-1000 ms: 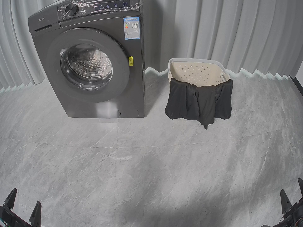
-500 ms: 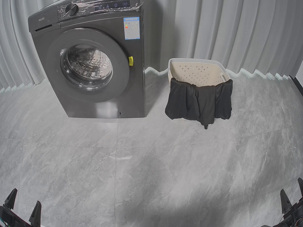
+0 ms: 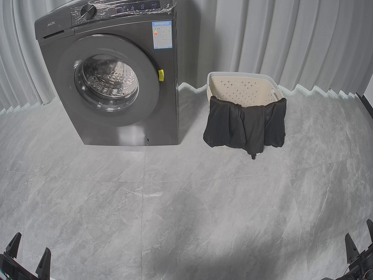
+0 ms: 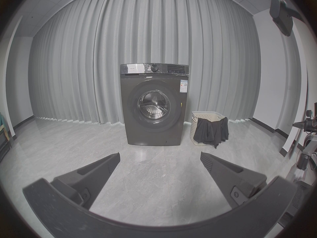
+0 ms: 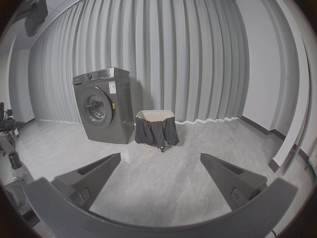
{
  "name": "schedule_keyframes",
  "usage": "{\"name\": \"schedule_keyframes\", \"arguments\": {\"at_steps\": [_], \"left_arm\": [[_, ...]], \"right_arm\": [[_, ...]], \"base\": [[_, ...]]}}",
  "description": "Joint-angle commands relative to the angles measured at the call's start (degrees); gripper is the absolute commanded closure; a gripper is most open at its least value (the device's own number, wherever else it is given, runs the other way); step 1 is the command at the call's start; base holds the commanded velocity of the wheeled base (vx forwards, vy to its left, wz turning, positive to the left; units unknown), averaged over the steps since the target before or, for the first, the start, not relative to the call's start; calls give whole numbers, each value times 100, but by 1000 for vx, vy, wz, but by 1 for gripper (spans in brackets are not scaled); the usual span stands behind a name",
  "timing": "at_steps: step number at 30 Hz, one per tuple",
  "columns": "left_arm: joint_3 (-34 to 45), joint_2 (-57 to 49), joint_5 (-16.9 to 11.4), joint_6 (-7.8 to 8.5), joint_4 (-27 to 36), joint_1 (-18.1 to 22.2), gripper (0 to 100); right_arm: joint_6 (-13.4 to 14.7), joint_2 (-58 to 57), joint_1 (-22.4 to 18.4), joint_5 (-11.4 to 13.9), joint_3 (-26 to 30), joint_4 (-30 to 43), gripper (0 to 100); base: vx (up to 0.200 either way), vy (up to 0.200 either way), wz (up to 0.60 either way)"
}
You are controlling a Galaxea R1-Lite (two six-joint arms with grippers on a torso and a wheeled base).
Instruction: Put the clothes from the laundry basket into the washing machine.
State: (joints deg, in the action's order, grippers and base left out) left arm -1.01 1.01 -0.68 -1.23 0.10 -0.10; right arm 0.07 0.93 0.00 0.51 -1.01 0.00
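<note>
Left gripper (image 4: 160, 162) and right gripper (image 5: 160, 162) are both spread wide and empty, probably ready to grab. Dark clothes (image 3: 244, 127) hang over the basket (image 3: 243, 84) rim well ahead of them, beside the washing machine (image 3: 112, 82).

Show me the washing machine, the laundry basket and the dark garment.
washing machine (image 3: 107, 82), head view, window of its round door.
laundry basket (image 3: 243, 90), head view, perforated inner back wall.
dark garment (image 3: 248, 125), head view, middle fold over front rim.

From where I stand I count one washer (image 3: 112, 78), one basket (image 3: 243, 90), one dark garment (image 3: 244, 127), one curtain (image 3: 272, 28), and two hands: left hand (image 3: 32, 242), right hand (image 3: 358, 228)
</note>
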Motion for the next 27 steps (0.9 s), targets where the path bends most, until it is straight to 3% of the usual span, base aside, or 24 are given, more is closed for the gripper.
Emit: {"name": "schedule_keyframes", "arguments": {"at_steps": [1, 5, 27], "left_arm": [[92, -101, -2, -9, -1, 1, 0], [92, -101, -2, -26, -1, 1, 0], [92, -92, 7, -53, -1, 1, 0]], "right_arm": [[1, -93, 0, 2, 101, 0, 0], [1, -93, 0, 2, 101, 0, 0], [1, -93, 0, 2, 101, 0, 0]], "base": [[0, 0, 0], [0, 0, 0], [200, 0, 0]]}}
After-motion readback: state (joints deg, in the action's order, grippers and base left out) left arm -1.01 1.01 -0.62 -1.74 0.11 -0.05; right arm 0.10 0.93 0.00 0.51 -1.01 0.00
